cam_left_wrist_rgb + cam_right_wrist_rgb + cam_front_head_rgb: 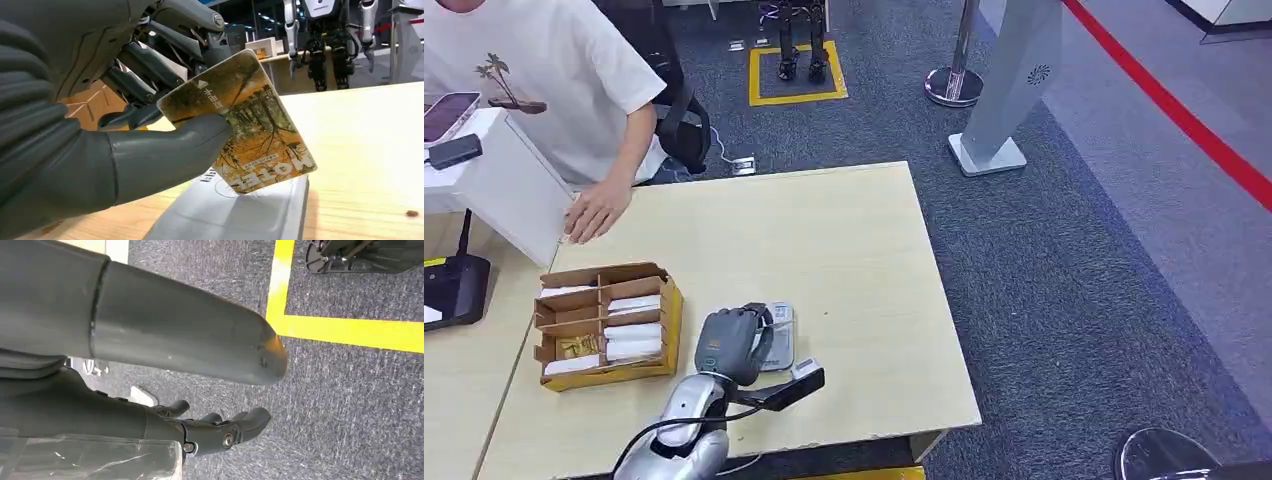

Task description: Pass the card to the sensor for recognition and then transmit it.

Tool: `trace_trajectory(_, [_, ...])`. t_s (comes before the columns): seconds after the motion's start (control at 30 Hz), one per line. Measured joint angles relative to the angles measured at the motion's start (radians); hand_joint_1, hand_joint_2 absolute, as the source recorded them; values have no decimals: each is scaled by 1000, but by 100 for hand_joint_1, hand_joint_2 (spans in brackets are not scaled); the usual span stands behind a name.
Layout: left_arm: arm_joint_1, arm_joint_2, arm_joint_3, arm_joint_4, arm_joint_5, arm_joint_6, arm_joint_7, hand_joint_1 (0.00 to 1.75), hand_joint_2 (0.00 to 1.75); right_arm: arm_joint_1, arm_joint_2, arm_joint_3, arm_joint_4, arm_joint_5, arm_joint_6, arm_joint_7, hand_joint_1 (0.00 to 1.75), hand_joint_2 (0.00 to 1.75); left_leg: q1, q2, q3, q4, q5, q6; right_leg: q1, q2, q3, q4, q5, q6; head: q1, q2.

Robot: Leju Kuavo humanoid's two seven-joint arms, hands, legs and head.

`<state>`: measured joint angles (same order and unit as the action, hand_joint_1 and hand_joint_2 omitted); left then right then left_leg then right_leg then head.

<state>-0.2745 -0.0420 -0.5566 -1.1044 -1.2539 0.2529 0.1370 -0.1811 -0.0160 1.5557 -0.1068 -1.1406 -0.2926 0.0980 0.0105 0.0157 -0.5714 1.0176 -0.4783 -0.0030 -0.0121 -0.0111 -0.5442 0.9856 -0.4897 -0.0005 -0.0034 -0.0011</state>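
From my head view, my left hand [736, 343] sits low over the pale wooden table [844, 250], right above the grey sensor [779, 336], which lies flat near the table's front edge. My fingers curl down over it, and the card itself shows only as a thin pale strip from here. Just to the left of my hand stands a cardboard box [606, 325] split into compartments, with white cards lying in several of them and something yellowish in one. At the far left corner of the table, a person in a white shirt [554, 70] rests a hand [596, 212] on the tabletop beside a white box [509, 185]. A phone [446, 115] and a dark device [454, 152] lie on top of that white box.

In my left wrist view, my thumb [165, 150] presses the card [245, 120] against my darker fingers [150, 75], so I am pinching it. The card is orange and brown with a tree picture and the word MOTEL printed near one end. It is tilted, and its lower edge hangs just above the grey sensor [235, 215]; I cannot tell whether the two touch. Other robots stand in the background.

In my right wrist view, my right hand [200, 390] hangs over dark carpet [350, 415] marked with a yellow line [345, 332]. Its fingers are loosely apart and hold nothing.
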Motion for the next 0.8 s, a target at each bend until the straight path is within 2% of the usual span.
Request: trace_trajectory(0.8, [1,24,3,-24,2,-1,7,175,175,2,0,0,0,-6,2,-3,0,0,0,0,0,0,0,0,0,0,0,0,0,0,0,0])
